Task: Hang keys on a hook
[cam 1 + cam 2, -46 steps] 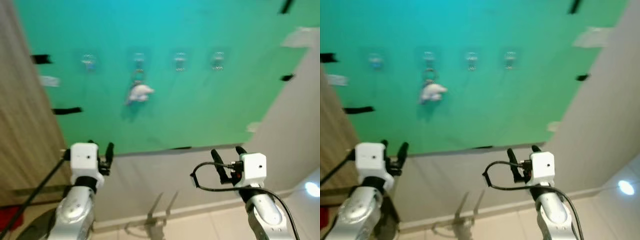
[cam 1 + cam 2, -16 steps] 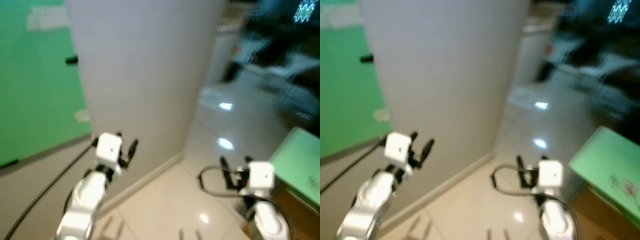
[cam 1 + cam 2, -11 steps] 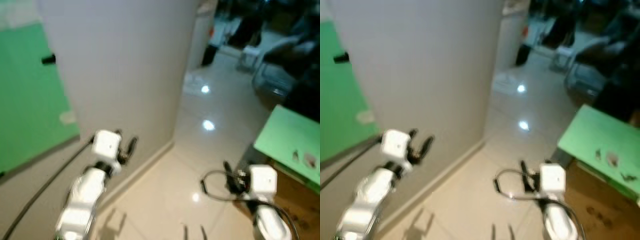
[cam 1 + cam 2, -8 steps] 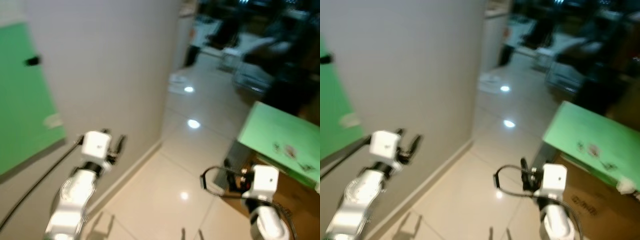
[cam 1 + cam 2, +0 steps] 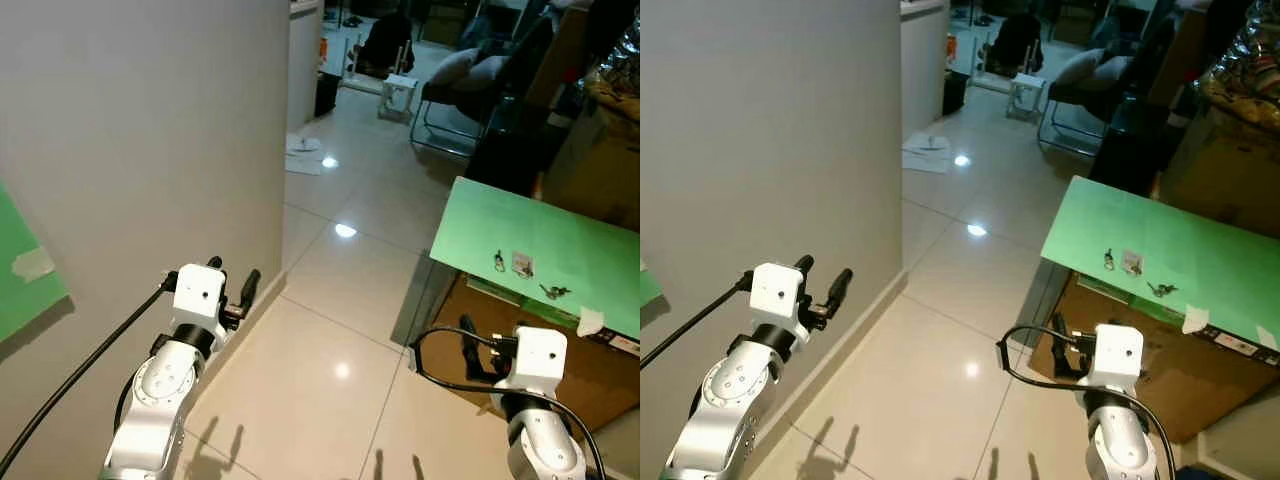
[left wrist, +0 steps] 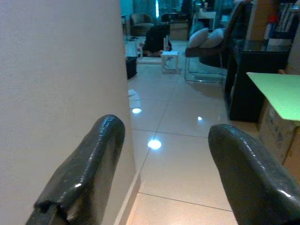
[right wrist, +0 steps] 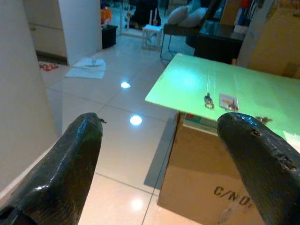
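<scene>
Small keys [image 5: 498,262] lie on a green table top [image 5: 560,235] ahead on my right, beside a pale tag [image 5: 521,265] and another key [image 5: 553,291]. The right wrist view shows the same keys [image 7: 207,100] and tag [image 7: 228,102]. My right gripper [image 5: 482,335] hovers low in front of the table, short of the keys, open and empty, its fingers [image 7: 70,159] wide apart. At chest height by the wall, my left gripper [image 5: 232,275] is open too, with nothing between its fingers [image 6: 93,154].
A grey wall [image 5: 150,150] rises close on my left, with an edge of green sheet [image 5: 20,290] taped to it. A cardboard box [image 5: 1160,390] sits under the green table. Glossy tiled floor [image 5: 330,300] runs ahead to a stool [image 5: 400,95], chairs and paper [image 5: 303,145].
The camera has swung right, away from the green board with hooks and a hanging keychain, so the green table with keys has come into view. Both grippers stay open and empty.
</scene>
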Controlling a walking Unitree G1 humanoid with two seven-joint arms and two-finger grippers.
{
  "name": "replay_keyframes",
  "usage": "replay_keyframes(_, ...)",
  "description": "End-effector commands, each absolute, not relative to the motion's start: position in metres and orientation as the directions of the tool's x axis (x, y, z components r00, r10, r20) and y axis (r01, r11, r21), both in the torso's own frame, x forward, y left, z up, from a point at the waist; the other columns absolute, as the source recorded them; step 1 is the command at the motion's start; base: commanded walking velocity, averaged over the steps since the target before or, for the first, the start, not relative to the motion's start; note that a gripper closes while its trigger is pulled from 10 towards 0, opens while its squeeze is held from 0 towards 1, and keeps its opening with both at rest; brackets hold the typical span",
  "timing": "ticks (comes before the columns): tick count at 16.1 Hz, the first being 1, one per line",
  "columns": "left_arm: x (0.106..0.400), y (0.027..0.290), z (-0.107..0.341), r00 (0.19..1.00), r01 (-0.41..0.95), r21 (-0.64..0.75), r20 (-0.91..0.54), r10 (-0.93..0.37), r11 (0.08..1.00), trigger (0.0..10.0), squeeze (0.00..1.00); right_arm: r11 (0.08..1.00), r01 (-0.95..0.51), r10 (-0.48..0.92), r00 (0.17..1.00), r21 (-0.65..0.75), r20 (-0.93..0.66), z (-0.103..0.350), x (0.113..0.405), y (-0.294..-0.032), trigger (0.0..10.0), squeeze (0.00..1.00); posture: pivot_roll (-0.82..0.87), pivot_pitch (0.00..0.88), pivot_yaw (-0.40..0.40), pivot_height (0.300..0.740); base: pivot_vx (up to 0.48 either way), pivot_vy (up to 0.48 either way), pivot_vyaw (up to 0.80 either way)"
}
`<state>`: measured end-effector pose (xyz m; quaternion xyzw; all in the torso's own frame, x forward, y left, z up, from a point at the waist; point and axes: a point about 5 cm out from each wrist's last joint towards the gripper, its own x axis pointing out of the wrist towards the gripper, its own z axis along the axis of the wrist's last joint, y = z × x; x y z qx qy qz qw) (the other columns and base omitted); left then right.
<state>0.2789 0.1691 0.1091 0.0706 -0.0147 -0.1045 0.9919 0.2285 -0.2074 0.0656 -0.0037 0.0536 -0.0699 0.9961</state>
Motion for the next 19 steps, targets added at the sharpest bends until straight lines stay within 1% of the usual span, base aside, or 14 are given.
replay_keyframes(1, 0.279, 0.167, 0.106, 0.977, 0.211, 0.126, 0.011, -0.214, 0.969, 10.0, 1.00, 0.989, 0.150, -0.149, 0.985, 0.005, -0.090, 0.071, 0.230, -0.211, 10.0, 1.00, -0.06, 0.000, -0.043, 0.740, 0.000, -0.439, -0.64)
replay_keyframes(3, 0.280, 0.166, 0.106, 0.976, 0.214, 0.106, 0.009, -0.216, 0.971, 10.0, 1.00, 0.986, 0.168, -0.169, 0.981, -0.021, -0.091, 0.072, 0.230, -0.213, 10.0, 1.00, -0.07, 0.000, -0.042, 0.740, 0.279, -0.386, -0.67)
replay_keyframes(5, 0.280, 0.168, 0.105, 0.978, 0.207, 0.103, 0.005, -0.209, 0.973, 10.0, 1.00, 0.987, 0.163, -0.163, 0.982, -0.014, -0.092, 0.072, 0.229, -0.212, 10.0, 1.00, -0.07, 0.000, -0.042, 0.740, 0.352, -0.322, -0.68)
replay_keyframes(6, 0.280, 0.170, 0.104, 0.979, 0.203, 0.096, 0.002, -0.205, 0.974, 10.0, 1.00, 0.988, 0.155, -0.155, 0.984, -0.015, -0.091, 0.072, 0.229, -0.211, 10.0, 1.00, -0.07, 0.000, -0.046, 0.740, 0.412, 0.000, -0.68)
replay_keyframes(7, 0.279, 0.171, 0.105, 0.979, 0.204, 0.091, 0.003, -0.205, 0.975, 10.0, 1.00, 0.990, 0.141, -0.142, 0.986, -0.018, -0.088, 0.073, 0.229, -0.210, 10.0, 1.00, -0.06, 0.000, -0.051, 0.740, 0.000, 0.000, -0.68)
replay_keyframes(8, 0.278, 0.172, 0.106, 0.981, 0.194, 0.096, 0.013, -0.196, 0.976, 10.0, 1.00, 0.994, 0.096, -0.099, 0.992, -0.043, -0.080, 0.074, 0.232, -0.203, 10.0, 1.00, -0.05, 0.000, -0.060, 0.740, 0.000, 0.000, -0.66)
replay_keyframes(9, 0.278, 0.172, 0.106, 0.981, 0.192, 0.099, 0.013, -0.194, 0.976, 10.0, 1.00, 0.995, 0.089, -0.092, 0.992, -0.041, -0.081, 0.074, 0.232, -0.202, 10.0, 1.00, -0.05, 0.000, -0.061, 0.740, 0.000, 0.000, -0.66)
replay_keyframes(10, 0.277, 0.170, 0.107, 0.981, 0.191, 0.096, 0.017, -0.193, 0.977, 10.0, 0.00, 0.997, 0.076, -0.078, 0.993, -0.034, -0.083, 0.074, 0.234, -0.202, 10.0, 1.00, -0.05, 0.000, -0.066, 0.740, 0.000, 0.000, -0.74)
replay_keyframes(11, 0.277, 0.168, 0.108, 0.981, 0.189, 0.096, 0.019, -0.192, 0.977, 10.0, 0.00, 0.997, 0.058, -0.062, 0.995, -0.048, -0.081, 0.074, 0.235, -0.201, 10.0, 1.00, -0.05, 0.000, -0.069, 0.740, 0.000, 0.000, -0.74)
replay_keyframes(13, 0.277, 0.166, 0.108, 0.981, 0.188, 0.099, 0.022, -0.191, 0.977, 10.0, 0.00, 0.997, 0.060, -0.065, 0.994, -0.057, -0.089, 0.073, 0.236, -0.201, 10.0, 1.00, -0.05, 0.000, -0.070, 0.740, 0.000, 0.000, 0.00)
replay_keyframes(14, 0.274, 0.160, 0.109, 0.973, 0.221, 0.111, 0.039, -0.226, 0.969, 10.0, 0.00, 0.997, 0.047, -0.051, 0.995, -0.059, -0.083, 0.074, 0.238, -0.199, 10.0, 1.00, -0.05, 0.000, -0.069, 0.740, 0.315, 0.000, 0.00)
replay_keyframes(16, 0.273, 0.159, 0.108, 0.973, 0.224, 0.104, 0.036, -0.229, 0.969, 10.0, 0.00, 0.997, 0.037, -0.042, 0.996, -0.064, -0.074, 0.075, 0.239, -0.198, 10.0, 1.00, -0.05, 0.000, -0.068, 0.740, 0.480, 0.000, 0.00)
replay_keyframes(17, 0.273, 0.155, 0.107, 0.968, 0.242, 0.126, 0.036, -0.248, 0.962, 10.0, 0.00, 0.997, 0.044, -0.049, 0.996, -0.067, -0.076, 0.074, 0.239, -0.198, 10.0, 1.00, -0.06, 0.000, -0.063, 0.740, 0.480, 0.000, 0.00)
replay_keyframes(19, 0.273, 0.151, 0.109, 0.962, 0.263, 0.128, 0.046, -0.270, 0.956, 10.0, 0.00, 0.998, 0.039, -0.044, 0.993, -0.052, -0.105, 0.070, 0.238, -0.198, 10.0, 1.00, -0.06, 0.000, -0.062, 0.740, 0.480, 0.000, -0.67)
